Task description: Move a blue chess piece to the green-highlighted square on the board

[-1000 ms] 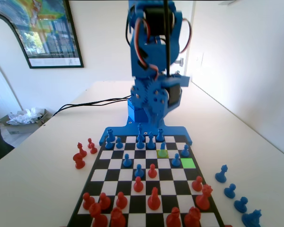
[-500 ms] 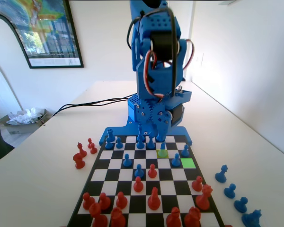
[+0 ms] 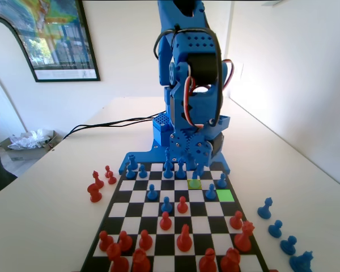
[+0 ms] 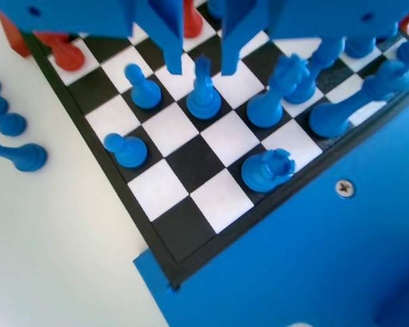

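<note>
Now: gripper (image 4: 199, 61) aligned over blue chess piece (image 4: 204, 95).
Jaws slightly open either side of its top, not yet pinching; piece stands on board (image 3: 158, 245) back rows, near green-highlighted square (image 3: 225, 195).

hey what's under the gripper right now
A slim blue chess piece stands below the slightly open gripper, between its fingers, ungrasped. Its base hides part of its square on the board.

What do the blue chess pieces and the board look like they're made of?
The blue chess piece between the slightly open jaws looks like moulded or printed plastic: one flat colour with a soft sheen. The board looks like a thin, smooth printed sheet or panel, with faint glare on its white squares; which one cannot be told.
</note>
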